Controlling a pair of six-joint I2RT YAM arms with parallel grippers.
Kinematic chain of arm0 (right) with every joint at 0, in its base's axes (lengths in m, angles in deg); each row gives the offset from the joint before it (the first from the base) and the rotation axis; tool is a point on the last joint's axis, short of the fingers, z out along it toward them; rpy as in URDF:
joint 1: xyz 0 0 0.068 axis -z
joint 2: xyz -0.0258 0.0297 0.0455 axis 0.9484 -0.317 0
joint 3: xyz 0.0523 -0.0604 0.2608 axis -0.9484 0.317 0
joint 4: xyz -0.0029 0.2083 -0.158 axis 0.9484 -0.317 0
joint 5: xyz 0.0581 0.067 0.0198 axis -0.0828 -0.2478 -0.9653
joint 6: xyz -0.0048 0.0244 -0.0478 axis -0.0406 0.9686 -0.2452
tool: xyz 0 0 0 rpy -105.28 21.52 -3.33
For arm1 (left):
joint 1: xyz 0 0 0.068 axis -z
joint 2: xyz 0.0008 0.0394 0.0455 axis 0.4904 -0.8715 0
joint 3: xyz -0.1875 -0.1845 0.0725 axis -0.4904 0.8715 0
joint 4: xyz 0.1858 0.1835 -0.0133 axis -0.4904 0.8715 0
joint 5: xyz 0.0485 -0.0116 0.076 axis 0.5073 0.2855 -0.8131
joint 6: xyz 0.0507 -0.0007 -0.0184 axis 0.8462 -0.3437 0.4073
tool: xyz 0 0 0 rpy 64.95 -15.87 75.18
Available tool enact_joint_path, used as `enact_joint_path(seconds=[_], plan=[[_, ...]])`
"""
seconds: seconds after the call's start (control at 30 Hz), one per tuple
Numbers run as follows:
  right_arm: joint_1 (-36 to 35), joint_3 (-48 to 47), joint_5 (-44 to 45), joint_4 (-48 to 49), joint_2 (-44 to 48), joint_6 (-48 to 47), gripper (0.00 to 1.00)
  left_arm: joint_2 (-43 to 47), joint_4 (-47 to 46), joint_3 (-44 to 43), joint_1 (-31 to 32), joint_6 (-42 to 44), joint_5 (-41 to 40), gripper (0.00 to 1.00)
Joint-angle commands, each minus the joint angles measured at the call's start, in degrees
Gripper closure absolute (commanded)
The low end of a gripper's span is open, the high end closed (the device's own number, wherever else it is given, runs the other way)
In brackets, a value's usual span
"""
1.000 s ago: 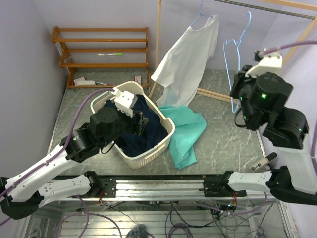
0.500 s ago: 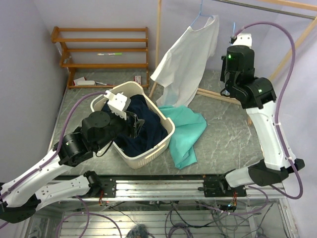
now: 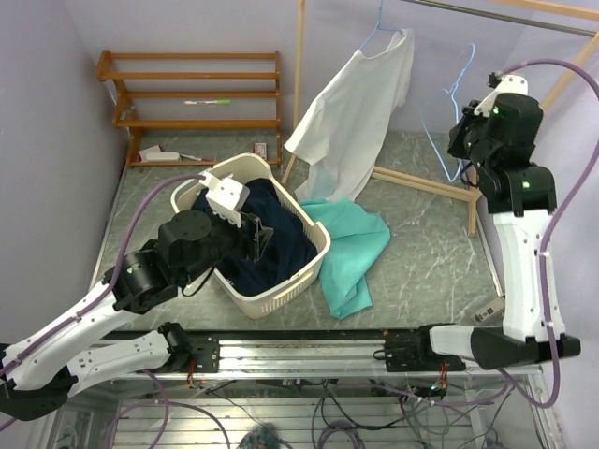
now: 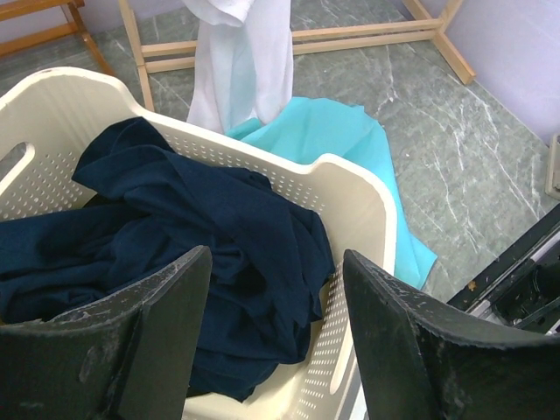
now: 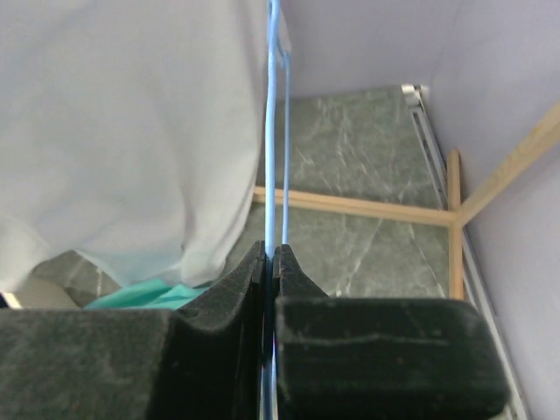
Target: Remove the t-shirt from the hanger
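Note:
A white t-shirt [image 3: 351, 117] hangs from a blue hanger [image 3: 382, 23] on the rail at the back; it also shows in the right wrist view [image 5: 131, 131] and the left wrist view [image 4: 245, 61]. My right gripper [image 3: 465, 154] [image 5: 273, 258] is shut on the wire of a second, bare blue hanger [image 3: 447, 103] [image 5: 275, 131], held tilted to the right of the t-shirt. My left gripper [image 3: 262, 234] [image 4: 273, 258] is open and empty, over a cream laundry basket [image 4: 350, 201] that holds a navy garment [image 4: 175, 227].
A teal garment [image 3: 351, 248] lies on the table beside the basket, under the t-shirt's hem. The wooden foot of the clothes rack [image 3: 421, 180] crosses the floor at the back right. A wooden shelf rack [image 3: 192, 94] stands at the back left.
My right arm swung left towards the t-shirt, then back right, with the bare blue hanger now tilted. The left arm has barely moved.

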Motion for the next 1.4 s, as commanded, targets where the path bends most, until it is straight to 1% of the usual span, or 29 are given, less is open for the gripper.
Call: enact_joint_path(seconds=[0.0, 0.13, 0.4, 0.6, 0.8, 1.13, 1.23, 1.37], plan=[[0.88, 2.77, -3.95, 10.56, 5.16, -2.00, 1.00, 0.90, -0.80, 0.86, -0.29, -0.62, 1.21, 0.28], [0.87, 3.03, -2.22, 15.41, 5.21, -3.03, 1.00, 1.20, -0.36, 0.68, -0.31, -0.92, 1.21, 0.28], [1.00, -0.99, -0.71, 18.81, -0.41, -4.23, 1.00, 2.18, -0.12, 1.08, -0.31, -0.93, 1.10, 0.28], [1.10, -0.50, -0.17, 22.52, 0.79, -2.98, 1.00, 2.39, -0.29, 1.39, -0.29, -0.81, 1.13, 0.28], [1.02, -0.84, 0.94, 22.79, 0.98, -3.16, 1.00, 1.82, -0.16, 1.21, -0.30, -0.79, 1.90, 0.28], [1.49, -5.88, 2.70, 24.76, -5.62, -3.66, 1.00, 1.25, -0.23, 1.53, -0.37, -0.89, 1.70, 0.27], [1.72, -7.70, 2.60, 23.37, -8.03, -3.51, 1.00, 0.86, -0.40, 1.56, -0.46, -0.80, 2.23, 0.27], [1.89, -5.97, 1.89, 22.38, -8.74, -2.21, 1.00, 0.48, -0.15, 1.38, -0.62, -0.88, 3.00, 0.27]])
